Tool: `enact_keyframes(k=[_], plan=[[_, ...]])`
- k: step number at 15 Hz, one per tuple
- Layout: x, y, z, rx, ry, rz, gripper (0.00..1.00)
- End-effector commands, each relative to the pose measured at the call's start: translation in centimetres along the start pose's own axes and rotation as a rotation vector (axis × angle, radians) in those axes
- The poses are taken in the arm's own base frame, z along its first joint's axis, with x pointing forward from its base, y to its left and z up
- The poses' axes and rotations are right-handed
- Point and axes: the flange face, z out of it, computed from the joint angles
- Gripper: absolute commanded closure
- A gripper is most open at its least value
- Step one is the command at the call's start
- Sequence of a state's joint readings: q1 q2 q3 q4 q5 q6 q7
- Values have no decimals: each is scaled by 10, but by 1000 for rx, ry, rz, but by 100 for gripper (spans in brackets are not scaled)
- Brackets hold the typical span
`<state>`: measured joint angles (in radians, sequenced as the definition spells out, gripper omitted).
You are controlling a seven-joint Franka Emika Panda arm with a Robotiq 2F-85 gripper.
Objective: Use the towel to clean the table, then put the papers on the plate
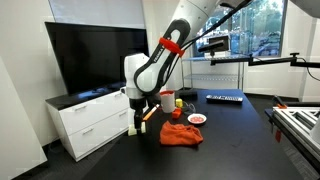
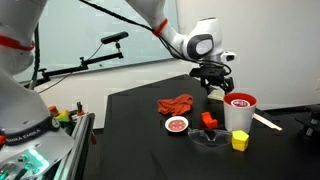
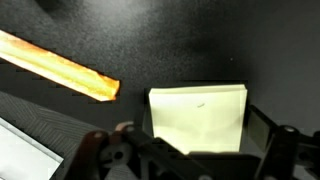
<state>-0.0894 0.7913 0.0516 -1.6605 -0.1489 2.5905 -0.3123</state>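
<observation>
Hand (image 1: pixel 135 124), seemingly open, hovers over papers (image 3: pixel 198 118).

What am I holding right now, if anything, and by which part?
Nothing, as far as the wrist view shows: the gripper is open, its jaws spread wider than the yellow paper pad lying flat on the table.
</observation>
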Motion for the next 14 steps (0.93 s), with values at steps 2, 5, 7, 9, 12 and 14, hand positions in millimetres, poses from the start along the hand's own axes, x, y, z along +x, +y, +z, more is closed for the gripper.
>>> enact_keyframes(k=[2, 5, 7, 9, 12, 14], plan=[[10, 4, -2, 16, 13, -79, 28], [14, 2, -5, 16, 17, -89, 50], [14, -1, -10, 16, 23, -97, 66], [12, -1, -18, 7, 30, -113, 81], [1, -8, -32, -6, 34, -162, 98], [-8, -15, -43, -14, 33, -206, 95]])
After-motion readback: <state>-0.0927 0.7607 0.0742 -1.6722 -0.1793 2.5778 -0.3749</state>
